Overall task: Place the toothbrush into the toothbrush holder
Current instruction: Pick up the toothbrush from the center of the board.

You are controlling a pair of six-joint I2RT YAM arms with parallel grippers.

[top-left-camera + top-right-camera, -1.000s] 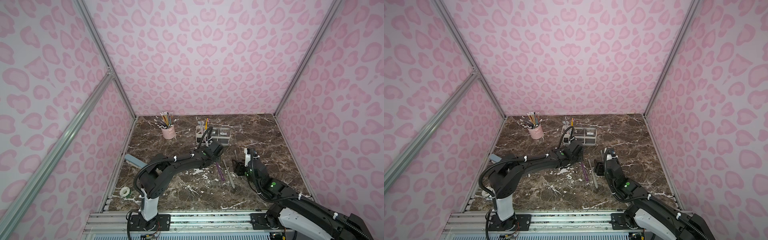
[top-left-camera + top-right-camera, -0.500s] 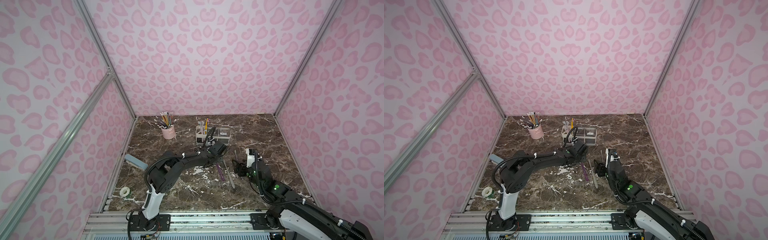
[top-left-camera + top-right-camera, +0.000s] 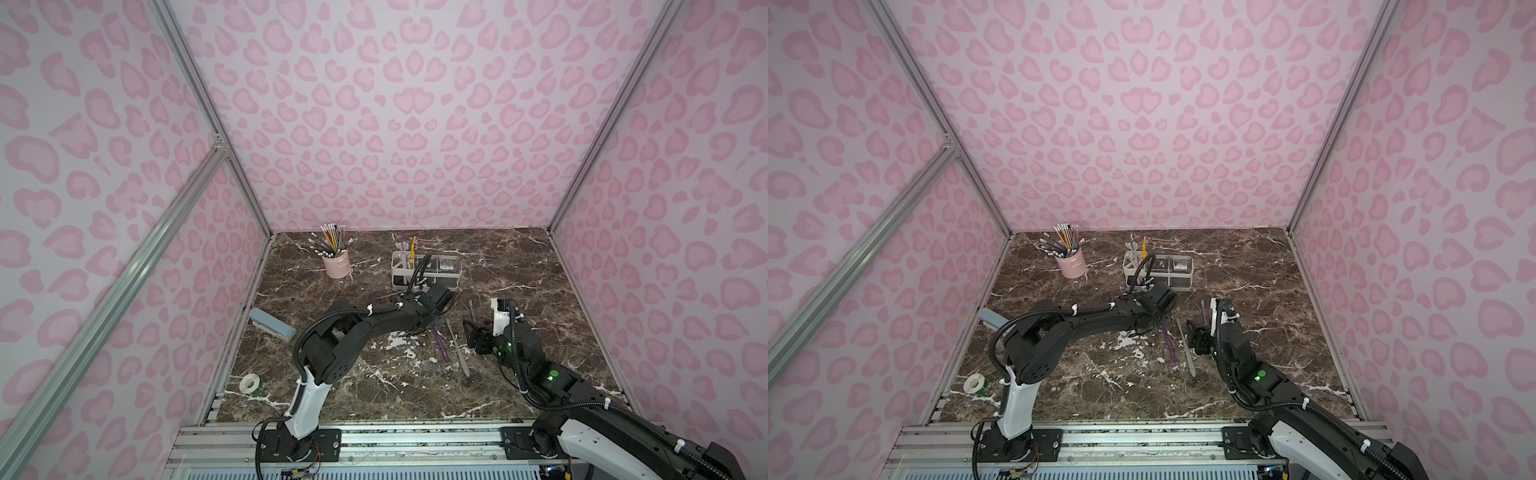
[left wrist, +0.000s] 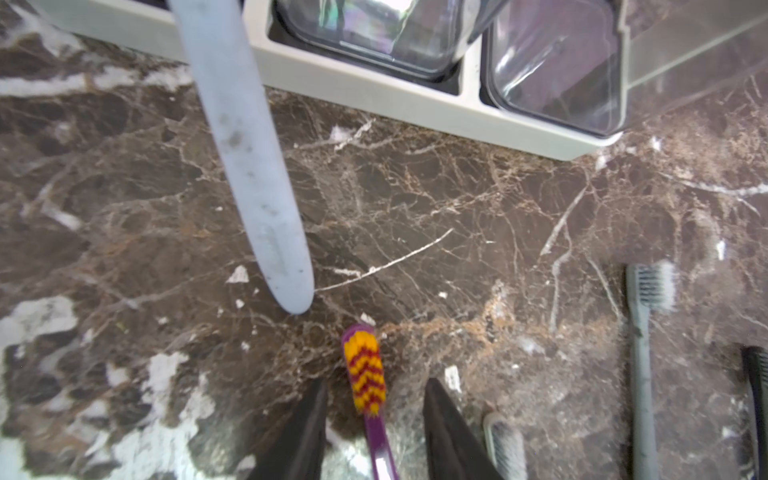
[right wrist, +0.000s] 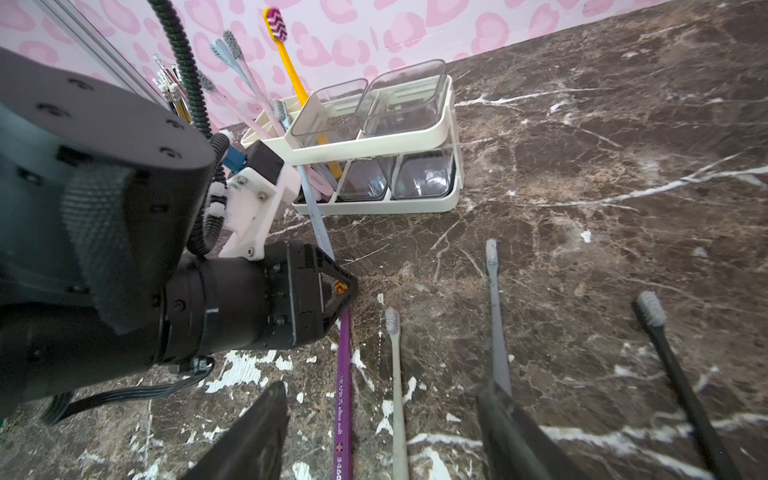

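Two square cups (image 5: 407, 97), white toothbrush holder (image 5: 415, 204) — marble (image 5: 582, 249)

The left gripper (image 4: 374, 386) shows only blurred jaw tips in the left wrist view, where the toothbrush holder (image 4: 374, 93) and the purple toothbrush (image 4: 376, 436) run out of frame. In both top views, near centre, its arm covers that gripper and the brush head.

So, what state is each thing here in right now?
Purple toothbrush: lying flat, not gripped.
Left end effector: open, straddling its bristles.
Right end effector: open, holding nothing.
Toothbrush holder: upright, brushes in one end.
Pencil cup: upright, full.
Black toothbrush: lying flat.
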